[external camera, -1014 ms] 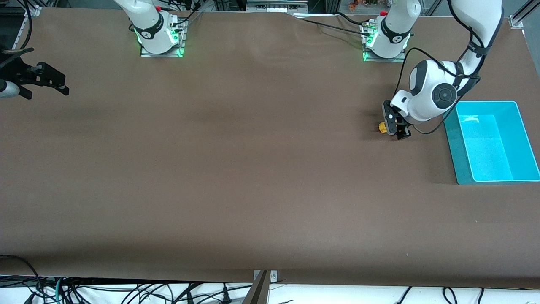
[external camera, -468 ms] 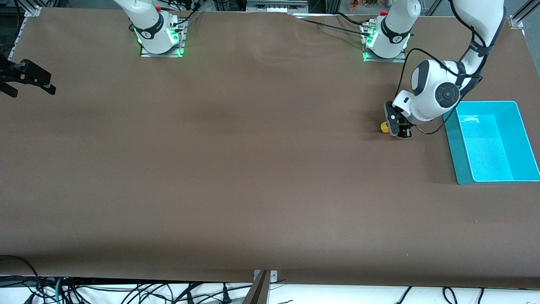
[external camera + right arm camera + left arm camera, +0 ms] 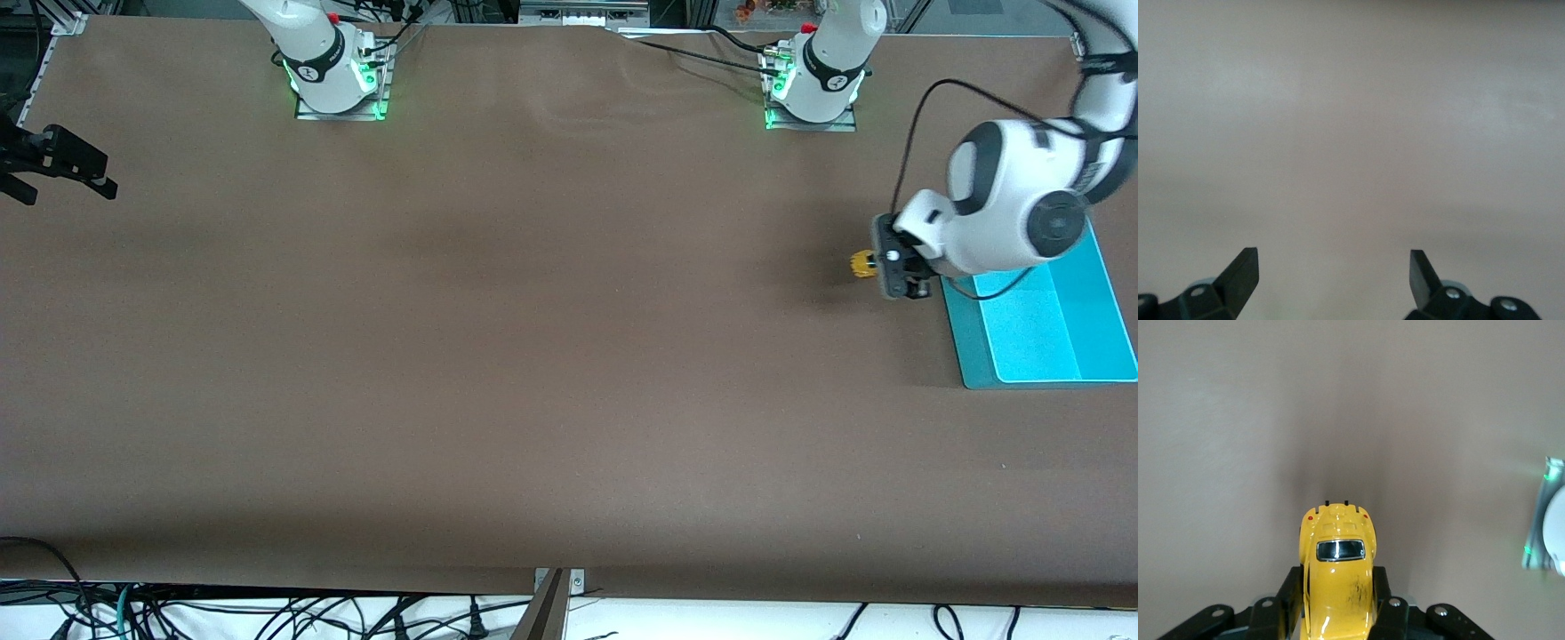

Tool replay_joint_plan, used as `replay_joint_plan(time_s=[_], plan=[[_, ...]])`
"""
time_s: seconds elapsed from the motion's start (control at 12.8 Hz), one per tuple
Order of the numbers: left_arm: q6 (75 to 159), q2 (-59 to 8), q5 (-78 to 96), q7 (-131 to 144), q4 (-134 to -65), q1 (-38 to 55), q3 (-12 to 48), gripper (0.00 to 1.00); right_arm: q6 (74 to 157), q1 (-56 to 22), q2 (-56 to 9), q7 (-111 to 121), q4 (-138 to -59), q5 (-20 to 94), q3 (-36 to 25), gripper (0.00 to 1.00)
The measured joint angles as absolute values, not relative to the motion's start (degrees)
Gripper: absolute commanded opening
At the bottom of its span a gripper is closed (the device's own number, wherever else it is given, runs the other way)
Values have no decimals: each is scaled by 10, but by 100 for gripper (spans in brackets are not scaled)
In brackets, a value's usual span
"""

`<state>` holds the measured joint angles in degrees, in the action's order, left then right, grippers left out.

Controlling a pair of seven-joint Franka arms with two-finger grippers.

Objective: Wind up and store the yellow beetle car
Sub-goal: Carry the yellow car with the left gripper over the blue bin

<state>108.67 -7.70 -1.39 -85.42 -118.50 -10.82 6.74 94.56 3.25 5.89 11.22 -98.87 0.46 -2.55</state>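
Note:
The yellow beetle car (image 3: 861,265) is a tiny rounded toy with dark windows. My left gripper (image 3: 880,268) is shut on it and holds it in the air over the brown table, just beside the turquoise bin (image 3: 1098,307). In the left wrist view the yellow beetle car (image 3: 1338,573) sits between the black fingers (image 3: 1281,600), with its rear window showing. My right gripper (image 3: 105,182) is open and empty at the right arm's end of the table; its gap (image 3: 1333,263) shows only bare table.
The turquoise bin stands at the left arm's end of the table, partly covered by the left arm (image 3: 1013,209). The two arm bases (image 3: 336,76) stand along the table's edge farthest from the front camera. The brown table (image 3: 533,356) is bare elsewhere.
My left gripper has lifted the yellow car and carried it toward the turquoise bin. My right gripper drew back toward its end of the table, then held still.

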Motion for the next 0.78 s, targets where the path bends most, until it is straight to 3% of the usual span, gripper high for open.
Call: replay_joint_plan(time_s=[0.23, 0.47, 0.78], plan=[[1065, -118, -14, -986, -1124, -193, 53, 0, 946, 32, 59, 112, -989, 5, -26, 100], [1047, -218, -14, -1093, -1028, -273, 51, 0, 946, 32, 59, 112, -989, 5, -26, 100], [1025, -314, -25, -1144, -918, -302, 52, 0, 946, 32, 59, 112, -989, 5, -26, 100]])
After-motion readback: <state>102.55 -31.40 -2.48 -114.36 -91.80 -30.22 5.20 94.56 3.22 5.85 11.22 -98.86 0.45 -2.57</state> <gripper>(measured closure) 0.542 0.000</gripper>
